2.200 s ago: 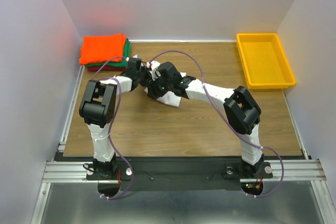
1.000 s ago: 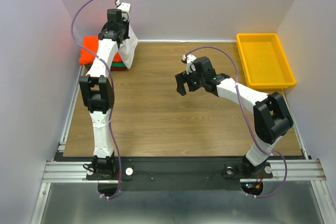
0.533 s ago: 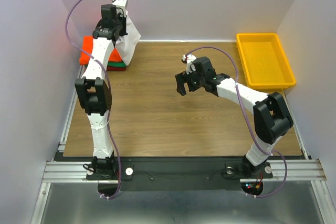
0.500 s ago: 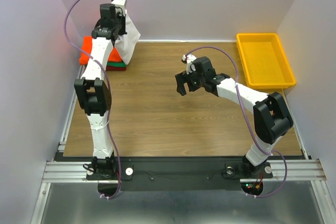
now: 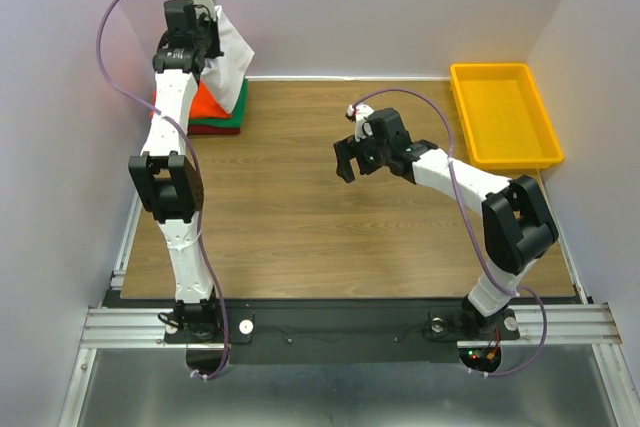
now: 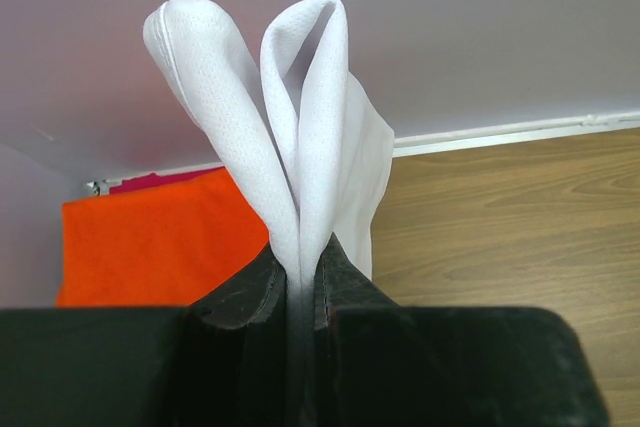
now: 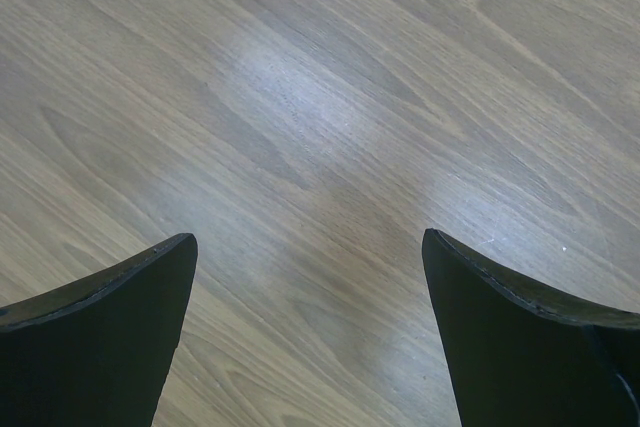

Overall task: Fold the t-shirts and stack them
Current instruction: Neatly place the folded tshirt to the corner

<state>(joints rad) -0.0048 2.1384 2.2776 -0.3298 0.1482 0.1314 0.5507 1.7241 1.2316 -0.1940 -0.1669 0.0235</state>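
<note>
From above, the left gripper (image 5: 205, 27) hangs over the stack of folded t-shirts (image 5: 215, 117) and holds the white t-shirt (image 5: 230, 52) above it. The right gripper (image 5: 350, 162) is well to the right of the stack, over the table (image 5: 300, 237).

In the left wrist view, the narrow jaws pinch the white t-shirt (image 6: 300, 147), and the stack's orange t-shirt (image 6: 160, 237) lies beneath.

In the right wrist view, the jaws stand wide apart above the wood.

White t-shirt (image 6: 312, 117) doubled over, hanging above folded orange, green, dark-red stack (image 5: 210, 107), far-left corner

Yellow tray (image 5: 505, 115) sits far-right corner of wood table (image 5: 330, 237).
</note>
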